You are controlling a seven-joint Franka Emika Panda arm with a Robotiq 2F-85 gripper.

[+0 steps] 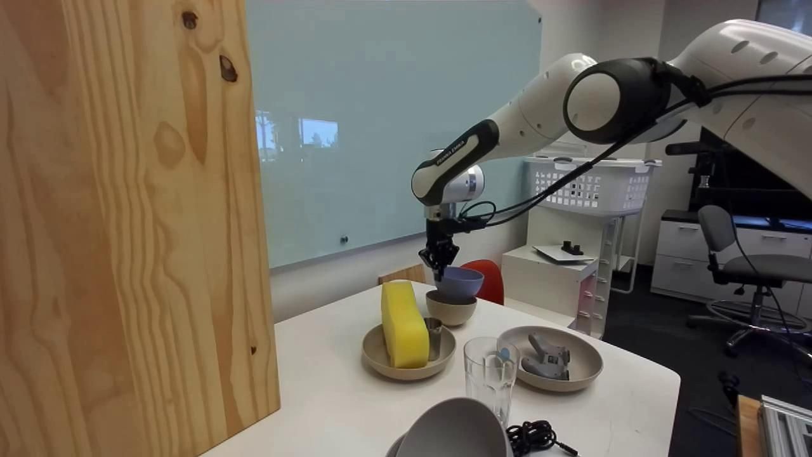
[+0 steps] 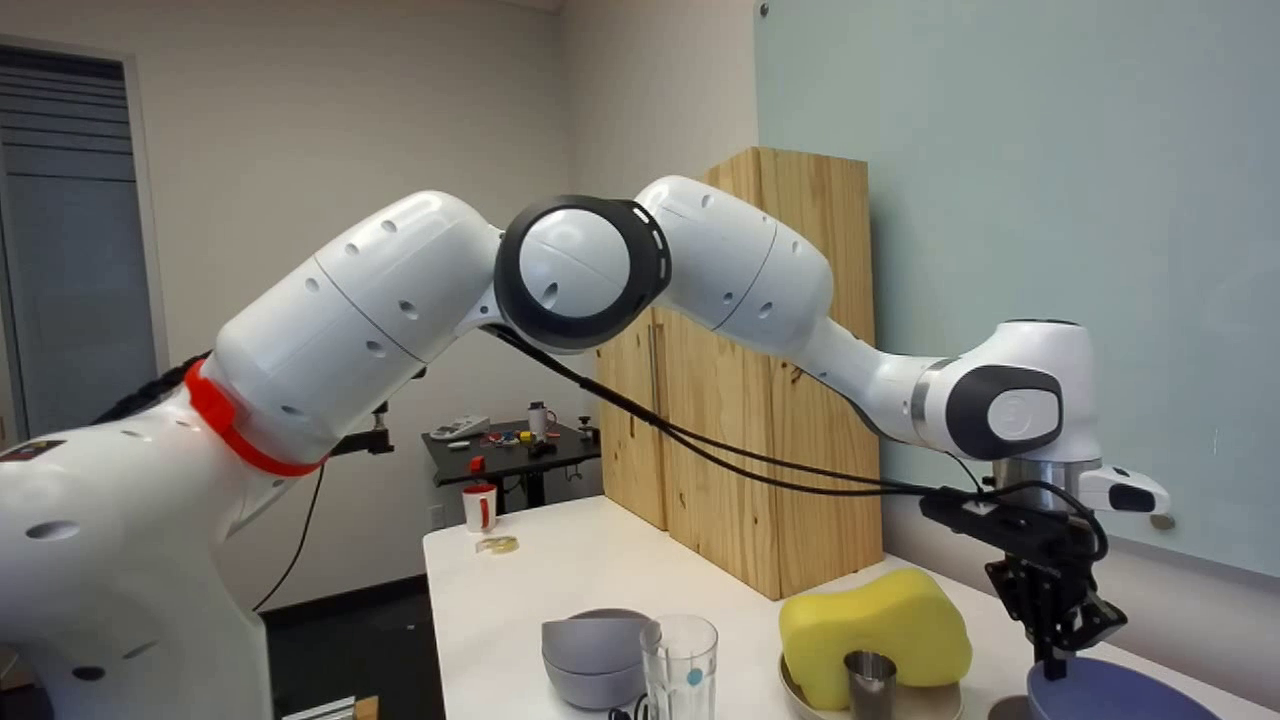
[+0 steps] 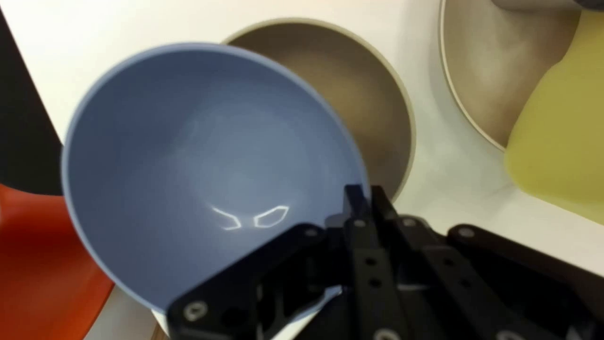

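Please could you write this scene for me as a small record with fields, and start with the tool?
Tool: shut on the rim of the blue bowl
Underneath: beige bowl, partly covered by the blue one in the wrist view; whether they touch is unclear
Yellow block: in a beige plate, beside a metal cup
Game controller: in the other plate
Also on table: clear glass, stacked grey bowls, coiled black cable

smooth, glossy blue bowl (image 3: 203, 141)
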